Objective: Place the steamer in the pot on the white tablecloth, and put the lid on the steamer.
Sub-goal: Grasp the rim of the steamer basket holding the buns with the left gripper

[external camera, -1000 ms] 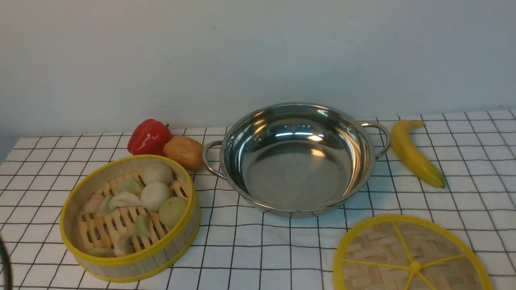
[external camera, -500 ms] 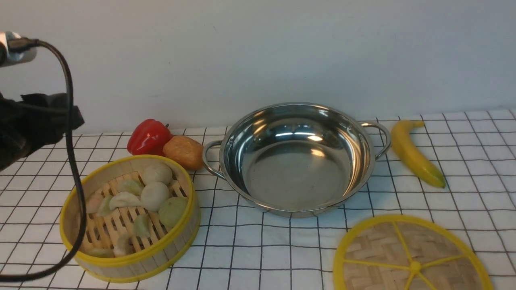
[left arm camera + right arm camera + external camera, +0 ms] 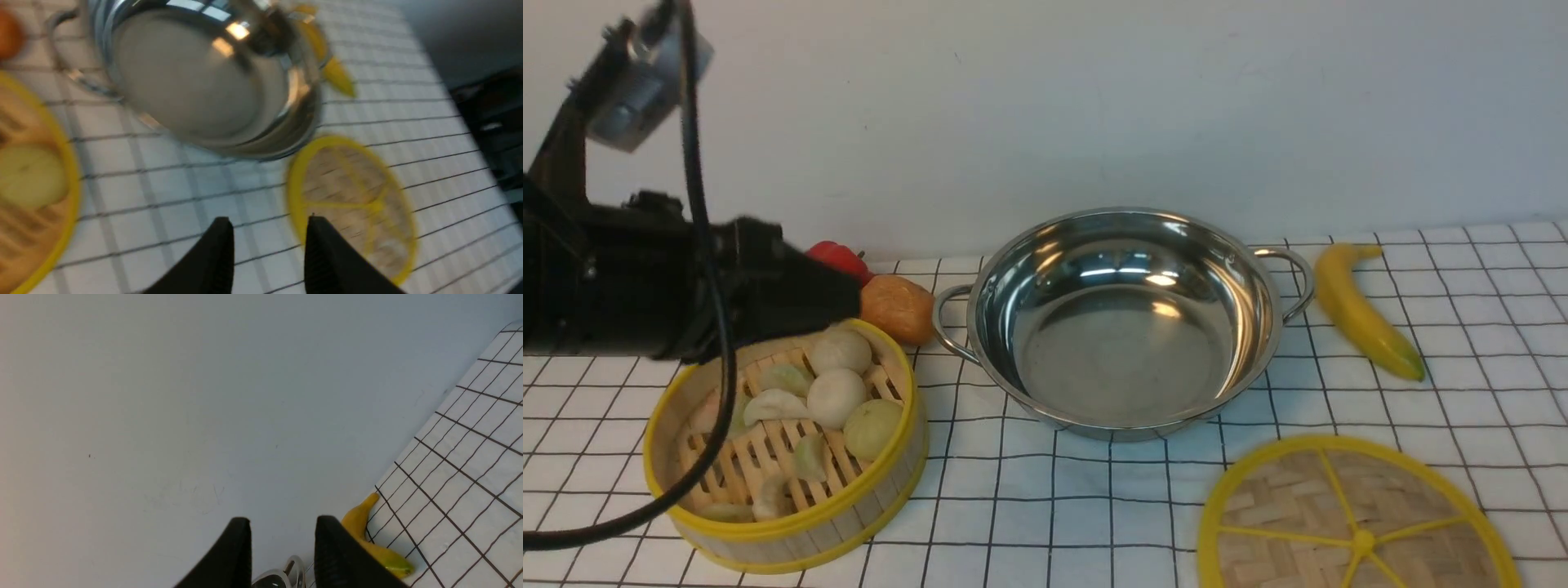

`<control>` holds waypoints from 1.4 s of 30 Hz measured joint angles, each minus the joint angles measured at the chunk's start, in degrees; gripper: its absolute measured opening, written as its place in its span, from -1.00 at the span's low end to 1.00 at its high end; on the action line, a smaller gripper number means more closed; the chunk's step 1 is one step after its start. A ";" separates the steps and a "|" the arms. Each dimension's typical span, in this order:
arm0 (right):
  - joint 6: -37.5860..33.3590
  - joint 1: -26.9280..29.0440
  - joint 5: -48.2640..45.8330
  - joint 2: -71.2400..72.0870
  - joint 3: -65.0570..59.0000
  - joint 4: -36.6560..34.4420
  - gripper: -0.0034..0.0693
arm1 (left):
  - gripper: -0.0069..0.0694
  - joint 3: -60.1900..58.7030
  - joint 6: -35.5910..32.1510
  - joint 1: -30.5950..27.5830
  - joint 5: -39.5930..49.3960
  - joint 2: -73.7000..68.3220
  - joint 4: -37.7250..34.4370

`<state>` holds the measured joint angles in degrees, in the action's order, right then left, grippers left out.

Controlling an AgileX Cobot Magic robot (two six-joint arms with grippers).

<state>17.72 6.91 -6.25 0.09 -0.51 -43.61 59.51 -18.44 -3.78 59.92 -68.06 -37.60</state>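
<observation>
- Front view cuts the lid (image 3: 1356, 523) off at the bottom edge, so only its far part shows: a flat woven disc with a yellow rim, spokes and a centre knob. It lies on the cloth to the right of the pot (image 3: 1123, 359) and nearer the camera, close to it but not touching.
- On the pot's left, the left arm (image 3: 621, 278) is a dark, blurred mass. It covers most of a red pepper (image 3: 840, 255), leaving only its top.
- A black cable (image 3: 719, 359) hangs from that arm across the left part of the steamer (image 3: 849, 510).
- Left wrist view is smeared. Pot and lid can be made out, but the steamer is only a slice at the edge.
- The left gripper (image 3: 268, 222) has its jaws part open, with nothing but cloth showing between them.
- The right gripper (image 3: 282, 519) shows only in the right wrist view. Its jaws are parted and empty against the grey wall, with a pot handle and the banana (image 3: 369, 539) peeping out beside them.
- The steamer is a round bamboo basket with yellow rims and a slatted floor, holding pale buns and greenish dumplings. It stands on the white tablecloth (image 3: 1045, 506) left of the pot and nearer the camera, clear of it.
- The pot is shiny steel with two loop handles, and its bare bottom mirrors the lights.
- An orange-brown lump (image 3: 898, 309) sits by the pot's left handle.
</observation>
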 joint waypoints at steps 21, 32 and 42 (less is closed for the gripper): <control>-2.05 0.00 -11.25 0.00 0.00 -0.14 -0.25 | -0.18 9.29 5.51 -31.44 9.03 -6.14 22.42; -7.22 0.00 -14.07 0.00 0.00 -2.72 -0.25 | -0.18 9.40 -7.75 -29.67 5.02 -16.04 8.15; -14.81 0.00 -17.65 0.00 0.00 -7.25 -0.25 | -0.18 13.20 -8.30 -21.41 2.38 -28.83 11.65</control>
<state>2.91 6.91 -23.90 0.09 -0.51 -50.86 72.72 -26.74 -25.19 62.30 -96.89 -25.95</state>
